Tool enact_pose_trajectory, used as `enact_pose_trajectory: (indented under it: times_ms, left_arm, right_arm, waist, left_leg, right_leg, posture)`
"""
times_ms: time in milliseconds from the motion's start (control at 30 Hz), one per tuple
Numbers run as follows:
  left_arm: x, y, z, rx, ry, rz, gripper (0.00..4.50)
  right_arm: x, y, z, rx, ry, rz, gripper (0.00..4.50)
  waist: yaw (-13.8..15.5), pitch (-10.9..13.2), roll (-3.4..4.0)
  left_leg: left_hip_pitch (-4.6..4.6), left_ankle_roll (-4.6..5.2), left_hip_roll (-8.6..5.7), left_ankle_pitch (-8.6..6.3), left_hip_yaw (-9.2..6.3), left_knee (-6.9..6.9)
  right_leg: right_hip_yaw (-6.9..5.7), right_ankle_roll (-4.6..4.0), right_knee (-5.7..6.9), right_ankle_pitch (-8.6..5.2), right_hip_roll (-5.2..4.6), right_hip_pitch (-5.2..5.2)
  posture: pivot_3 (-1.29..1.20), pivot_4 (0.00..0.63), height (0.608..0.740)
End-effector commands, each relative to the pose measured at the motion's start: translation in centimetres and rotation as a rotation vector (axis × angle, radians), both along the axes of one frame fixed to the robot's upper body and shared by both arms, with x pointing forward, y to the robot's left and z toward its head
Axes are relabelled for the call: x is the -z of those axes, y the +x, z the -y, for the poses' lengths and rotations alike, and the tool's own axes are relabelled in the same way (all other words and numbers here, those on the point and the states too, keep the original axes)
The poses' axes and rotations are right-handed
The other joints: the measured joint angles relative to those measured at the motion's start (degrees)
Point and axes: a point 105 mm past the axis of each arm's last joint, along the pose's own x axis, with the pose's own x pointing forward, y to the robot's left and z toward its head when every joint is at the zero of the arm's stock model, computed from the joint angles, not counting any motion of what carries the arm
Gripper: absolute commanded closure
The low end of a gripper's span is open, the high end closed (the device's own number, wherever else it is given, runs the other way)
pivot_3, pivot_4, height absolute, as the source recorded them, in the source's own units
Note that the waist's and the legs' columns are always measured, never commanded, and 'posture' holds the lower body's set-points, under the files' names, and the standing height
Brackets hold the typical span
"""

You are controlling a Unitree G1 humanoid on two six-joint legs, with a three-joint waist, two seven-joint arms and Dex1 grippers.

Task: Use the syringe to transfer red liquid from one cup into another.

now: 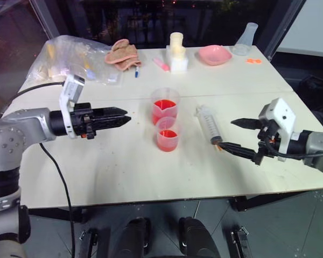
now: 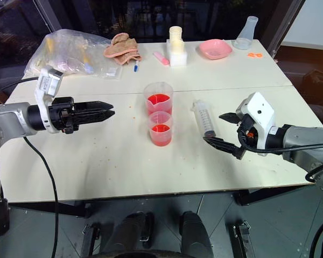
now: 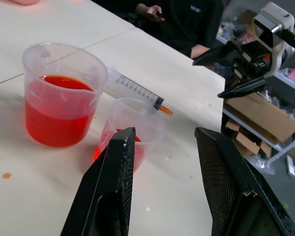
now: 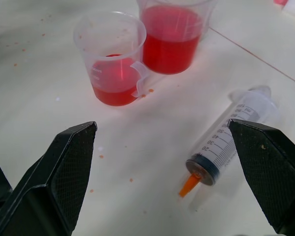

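The syringe (image 1: 209,124) lies flat on the pale table (image 1: 97,172), its orange tip toward the front edge. To its left stand the taller cup (image 1: 165,105) and, in front of it, the shorter cup (image 1: 168,134), both holding red liquid (image 4: 113,83). My right gripper (image 1: 227,134) hovers open just right of the syringe's tip, empty. My left gripper (image 1: 127,115) hangs open and empty left of the cups, pointing at them. The left wrist view shows the taller cup (image 3: 64,93), the shorter cup (image 3: 137,123) and the syringe (image 3: 135,91) beyond my fingers.
At the table's back are a clear plastic bag (image 1: 75,59), a pink cloth (image 1: 124,52), a white block with a cream bottle (image 1: 177,52), a pink bowl (image 1: 214,54) and a flask (image 1: 246,38). A person in dark clothes (image 3: 187,24) sits beyond the table.
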Motion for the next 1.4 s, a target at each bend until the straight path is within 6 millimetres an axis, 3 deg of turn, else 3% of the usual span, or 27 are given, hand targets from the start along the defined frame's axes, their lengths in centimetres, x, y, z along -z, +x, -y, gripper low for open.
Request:
enact_pose_trajectory:
  times_ms: [33,467,967,1167,1400]
  left_arm:
    - [-1.2,0.1,0.0,-0.007,-0.006,0.058,2.48]
    - [-0.7,0.4,0.9,0.032,0.016,0.100,2.48]
    - [-0.7,0.8,2.0,0.053,-0.015,0.135,2.48]
    - [-0.3,0.8,2.3,0.056,-0.021,0.130,2.48]
    - [-0.1,0.6,2.5,0.051,-0.035,0.139,2.48]
  right_arm:
    - [-1.2,0.2,0.1,-0.004,-0.017,0.070,0.06]
    - [-1.9,0.8,0.3,0.008,-0.071,0.141,0.06]
    - [-1.8,1.8,2.0,0.125,-0.071,0.132,0.06]
    - [-3.8,5.0,1.1,0.240,-0.009,0.020,0.06]
    - [-4.3,10.7,-0.1,0.485,0.070,-0.469,0.06]
  waist:
    - [0.0,0.0,0.00]
    - [0.1,0.0,0.00]
    - [1.1,0.0,-0.01]
    - [0.2,0.0,0.02]
    - [-0.5,0.0,0.02]
  left_leg:
    - [0.00,0.00,0.00,0.00,0.00,0.00]
    - [-0.01,0.00,0.00,0.00,0.01,0.00]
    - [-0.02,0.00,0.00,0.00,0.03,0.05]
    - [0.01,0.01,0.00,0.00,0.07,0.04]
    - [-0.03,0.00,0.02,0.01,0.09,-0.03]
  right_leg:
    - [0.00,0.00,0.00,0.00,0.00,0.00]
    - [0.00,0.00,0.00,0.00,0.00,-0.01]
    - [0.01,0.01,-0.01,0.00,0.01,0.00]
    - [0.06,-0.04,0.03,0.03,0.01,-0.04]
    - [0.06,-0.08,0.04,0.04,0.04,-0.14]
  posture:
    - [0.00,0.150,0.740]
    - [0.00,0.150,0.740]
    - [0.00,0.150,0.740]
    - [0.00,0.150,0.740]
    - [0.00,0.150,0.740]
